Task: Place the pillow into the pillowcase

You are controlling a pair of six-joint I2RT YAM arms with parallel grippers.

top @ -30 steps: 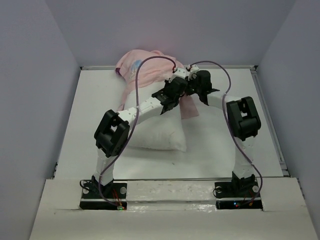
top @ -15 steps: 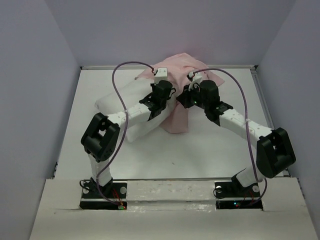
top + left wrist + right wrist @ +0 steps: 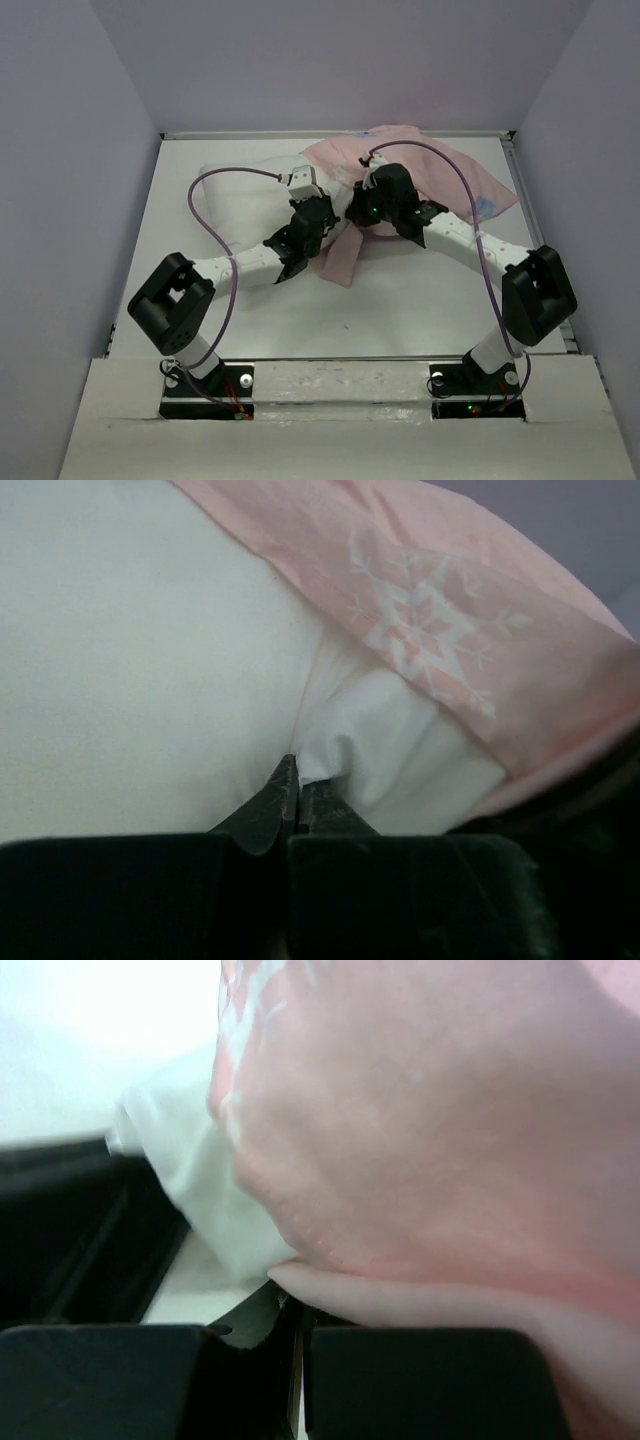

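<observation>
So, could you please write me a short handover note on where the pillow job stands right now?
Left gripper: shut, pinching a fold of the pillow.
Right gripper: shut, apparently on the pillowcase edge.
Pillow lies far middle-left on the table; the pink pillowcase drapes over its right end and spreads far right.
Done: case edge drawn over one end of the pillow.
Left: most of the pillow is bare; work the case along it until covered.
</observation>
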